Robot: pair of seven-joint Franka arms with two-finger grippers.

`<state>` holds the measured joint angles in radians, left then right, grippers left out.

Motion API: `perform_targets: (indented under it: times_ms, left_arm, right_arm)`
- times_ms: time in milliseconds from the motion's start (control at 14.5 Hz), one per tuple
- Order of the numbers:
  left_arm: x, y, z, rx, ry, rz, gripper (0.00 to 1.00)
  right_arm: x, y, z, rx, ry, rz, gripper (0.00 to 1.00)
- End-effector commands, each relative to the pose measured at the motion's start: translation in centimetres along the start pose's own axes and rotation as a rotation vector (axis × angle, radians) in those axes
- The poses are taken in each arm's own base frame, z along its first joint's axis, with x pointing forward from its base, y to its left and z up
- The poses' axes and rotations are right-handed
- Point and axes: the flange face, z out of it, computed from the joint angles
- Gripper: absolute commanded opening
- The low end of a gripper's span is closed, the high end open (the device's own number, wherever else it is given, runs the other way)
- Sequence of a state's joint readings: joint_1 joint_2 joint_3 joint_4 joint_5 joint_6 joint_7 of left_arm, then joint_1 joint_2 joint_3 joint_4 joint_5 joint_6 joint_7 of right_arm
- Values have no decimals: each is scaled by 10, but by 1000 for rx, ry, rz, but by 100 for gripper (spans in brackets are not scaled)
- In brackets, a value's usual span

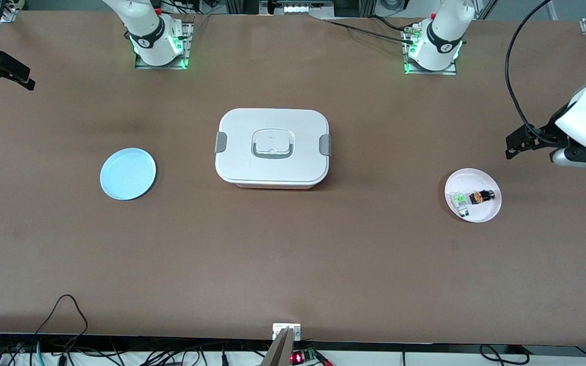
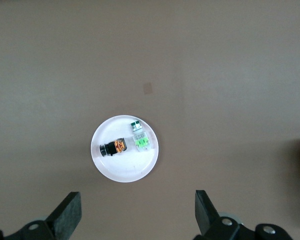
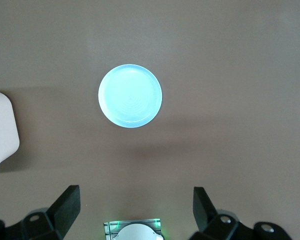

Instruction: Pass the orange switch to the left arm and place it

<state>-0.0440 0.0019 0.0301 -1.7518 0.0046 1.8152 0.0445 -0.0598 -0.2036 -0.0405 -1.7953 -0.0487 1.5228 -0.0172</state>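
The orange switch (image 1: 481,196) lies on a small pale pink plate (image 1: 491,211) toward the left arm's end of the table, beside a green-and-clear component (image 1: 460,200). The left wrist view shows the switch (image 2: 115,147) on the plate (image 2: 125,174) from above. My left gripper (image 1: 521,141) hangs high over the table by that plate, open and empty (image 2: 137,215). My right gripper (image 1: 5,71) hangs high at the right arm's end, open and empty (image 3: 136,210). The white box (image 1: 272,147) stands mid-table with its lid on.
A light blue plate (image 1: 127,174) lies empty toward the right arm's end and also shows in the right wrist view (image 3: 130,96). That view also shows a corner of the box (image 3: 0,130) and the right arm's base (image 3: 135,232). Cables run along the table's near edge.
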Motion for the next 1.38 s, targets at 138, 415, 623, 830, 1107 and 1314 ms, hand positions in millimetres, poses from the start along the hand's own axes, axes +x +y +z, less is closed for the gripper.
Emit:
perform_targets:
  times_ms: [138, 415, 623, 830, 1107, 1314]
  left_arm:
    - [-14, -1, -6, -2, 14, -16, 100]
    - [-14, 1, -7, -3, 8, -13, 100]
    - [-15, 1, -6, -3, -3, -13, 100]
    - [-16, 1, -6, -5, -8, -13, 100]
    - [-13, 5, -12, -5, 5, -6, 100]
    - [-13, 8, -12, -5, 5, -1, 100]
  right_arm:
    - [-5, -2, -9, 10, 5, 11, 100]
    - [-5, -2, -9, 10, 5, 11, 100]
    - [-5, -2, -10, 9, 6, 9, 100]
    - [-5, -2, -10, 11, 6, 9, 100]
    - [-6, -1, -10, 9, 6, 9, 100]
    - [-9, -2, -8, 9, 8, 9, 100]
